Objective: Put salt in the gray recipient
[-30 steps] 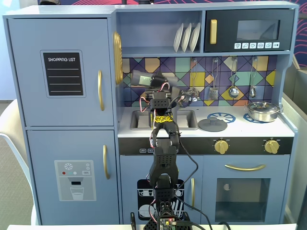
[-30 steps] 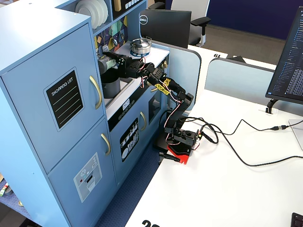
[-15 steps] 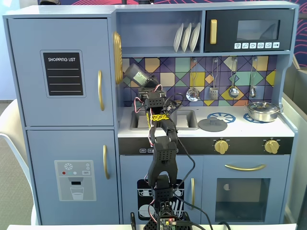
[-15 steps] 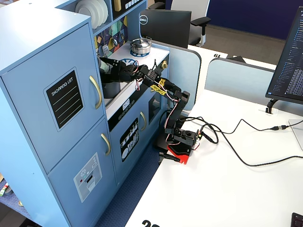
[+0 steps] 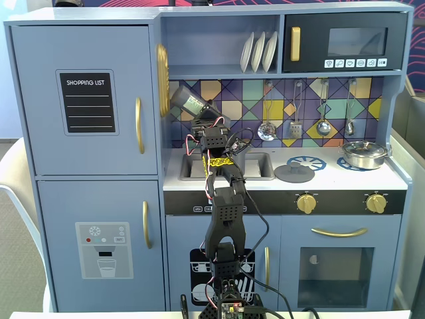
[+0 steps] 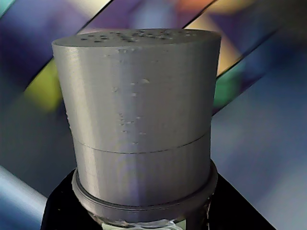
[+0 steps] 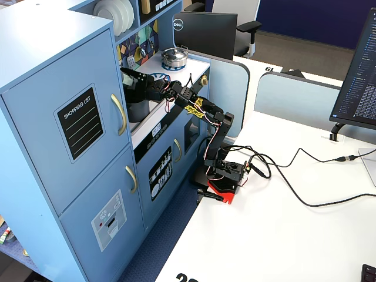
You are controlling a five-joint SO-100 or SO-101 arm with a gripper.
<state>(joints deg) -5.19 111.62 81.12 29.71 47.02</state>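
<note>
Salt shaker (image 5: 188,103) now points up and to the left in a fixed view, its capped end raised toward the fridge cabinet's gold handle, whereas a second ago it lay closer to level and sat further right above the sink; over the last half second the tilt has barely altered. That reads as the arm swinging the shaker across and up, and my judgement is that it is either finishing a shake or lining up for one over the gray pot (image 7: 137,110), which stands in the sink recess of the toy kitchen's worktop, just beneath the arm. The hand (image 5: 202,114) is clamped on the shaker's lower body, so the shaker sticks out beyond the fingers; in the wrist view its perforated gray cap (image 6: 136,115) fills the frame against the blurred coloured backsplash.
</note>
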